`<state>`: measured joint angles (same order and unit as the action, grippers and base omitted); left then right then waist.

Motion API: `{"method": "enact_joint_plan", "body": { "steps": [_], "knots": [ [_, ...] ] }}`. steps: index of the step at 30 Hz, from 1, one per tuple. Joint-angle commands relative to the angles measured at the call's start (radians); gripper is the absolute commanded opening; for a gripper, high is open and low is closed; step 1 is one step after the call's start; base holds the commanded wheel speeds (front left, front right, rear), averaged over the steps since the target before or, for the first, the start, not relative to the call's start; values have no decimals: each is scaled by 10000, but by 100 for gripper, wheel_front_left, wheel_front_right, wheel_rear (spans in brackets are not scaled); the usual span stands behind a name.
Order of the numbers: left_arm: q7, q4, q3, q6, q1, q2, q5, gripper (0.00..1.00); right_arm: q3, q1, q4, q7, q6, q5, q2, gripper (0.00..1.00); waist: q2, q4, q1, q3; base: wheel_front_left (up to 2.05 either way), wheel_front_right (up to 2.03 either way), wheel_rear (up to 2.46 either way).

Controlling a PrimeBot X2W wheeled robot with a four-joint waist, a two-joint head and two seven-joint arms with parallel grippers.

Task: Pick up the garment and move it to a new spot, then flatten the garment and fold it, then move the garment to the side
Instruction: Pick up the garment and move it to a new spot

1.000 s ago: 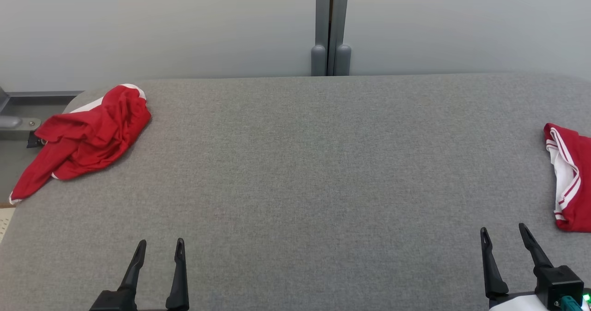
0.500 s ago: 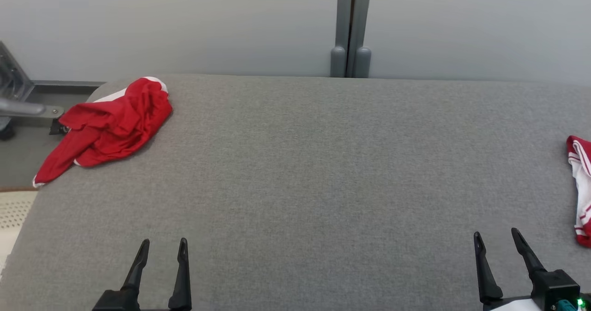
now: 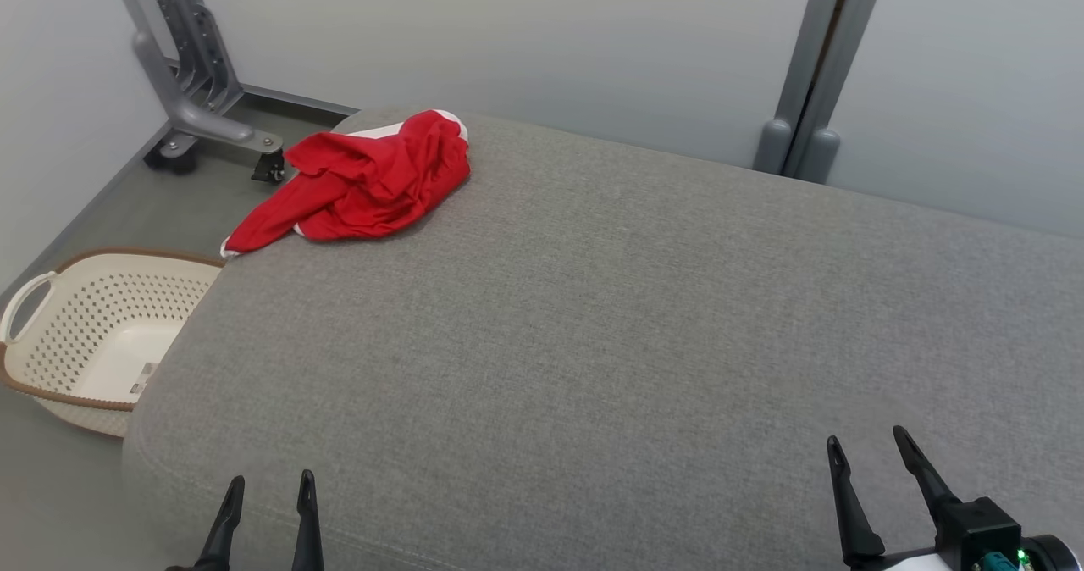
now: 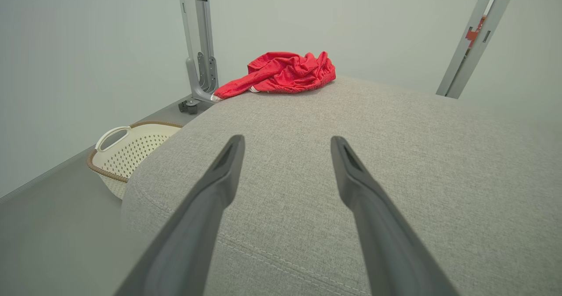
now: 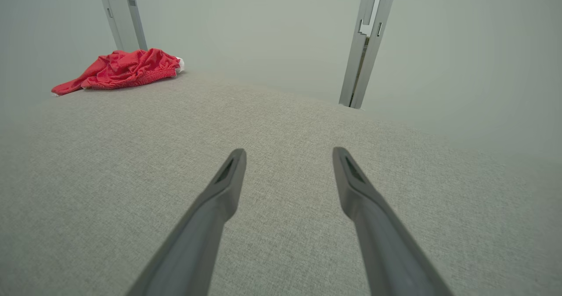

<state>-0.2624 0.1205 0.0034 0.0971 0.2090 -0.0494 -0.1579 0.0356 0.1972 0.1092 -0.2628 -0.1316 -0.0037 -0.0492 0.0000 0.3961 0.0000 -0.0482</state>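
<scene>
The red garment (image 3: 364, 183) lies crumpled at the grey table's (image 3: 593, 317) far-left corner, untouched, both the left gripper (image 3: 267, 486) and right gripper (image 3: 868, 451) spread empty, so every step remains.

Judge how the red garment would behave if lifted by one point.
Probably floppy: the red garment lies crumpled in soft folds, so it should drape. Seemingly thin cloth, so likely light. One end overhangs the table edge; a push might slide it off.

I see a bare lab-style test cell: pale partition panels (image 3: 550, 46), grey metal posts (image 3: 817, 71), a castered stand (image 3: 199, 118), a fabric-covered work table (image 3: 593, 317) and a perforated laundry basket (image 3: 85, 304) on the floor.
</scene>
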Motion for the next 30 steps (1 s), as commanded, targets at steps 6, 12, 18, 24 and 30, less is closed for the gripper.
{"method": "enact_joint_plan", "body": {
  "steps": [6, 12, 18, 24, 30],
  "knots": [
    [-32, 294, -266, 264, -834, -21, -132, 100, -49, -348, -37, -25, 19, -153, -27, 100, 0, -147, 0, 718, 0, 0, 0],
    [-31, 1117, -1289, 347, -3311, -605, -1247, 100, -89, -1644, -294, -25, 19, -827, -45, 100, 0, -1182, 0, 3072, 0, 0, 0],
    [-31, 2140, -3274, 347, -7058, -2303, -3941, 100, -5, -3547, -523, -25, 17, -1394, -179, 100, 0, -2277, 0, 5894, 0, 0, 0],
    [-18, 3469, -4580, 347, -9357, -3753, -5828, 100, -111, -4509, -658, -25, 19, -1613, -215, 100, 0, -2910, 0, 6932, 0, 0, 0],
    [151, 5090, -5401, 348, -11129, -4511, -7637, 100, -167, -4840, -867, -25, 18, -1689, -246, 100, 0, -3114, 0, 7301, 0, 0, 0]
  ]
}}
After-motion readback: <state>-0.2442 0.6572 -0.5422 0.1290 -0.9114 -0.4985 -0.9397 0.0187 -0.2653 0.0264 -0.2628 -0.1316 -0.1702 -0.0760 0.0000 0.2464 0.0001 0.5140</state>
